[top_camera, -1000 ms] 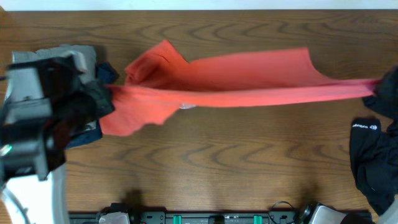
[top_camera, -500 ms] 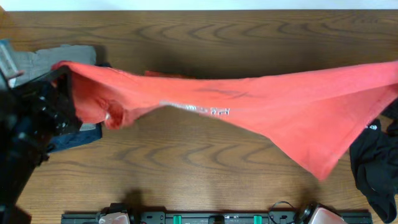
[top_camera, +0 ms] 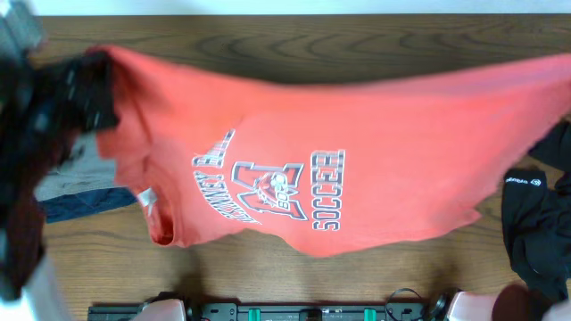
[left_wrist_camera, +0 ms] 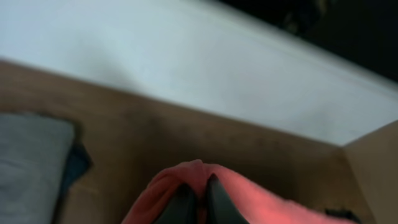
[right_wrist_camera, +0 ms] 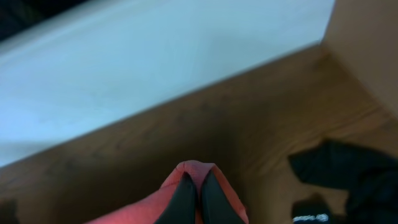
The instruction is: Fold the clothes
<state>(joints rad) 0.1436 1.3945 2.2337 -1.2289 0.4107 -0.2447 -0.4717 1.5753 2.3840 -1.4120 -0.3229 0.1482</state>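
We see the coral-red T-shirt [top_camera: 384, 134] stretched wide above the tabletop [top_camera: 250, 276], print side up, slung between our 2 hands. The left hand [left_wrist_camera: 200, 194] is pinched together on a bunched red edge at the collar end. The right hand [right_wrist_camera: 198, 190] is clamped the same way on the opposite end. The cloth looks light, limp and easy to grip, so we expect it to sag wherever tension drops. We judge the shoulder and hem corners the best holds for laying it flat. A black garment [top_camera: 535, 223] lies at the right, and a grey-and-blue pile [top_camera: 80, 178] lies at the left.
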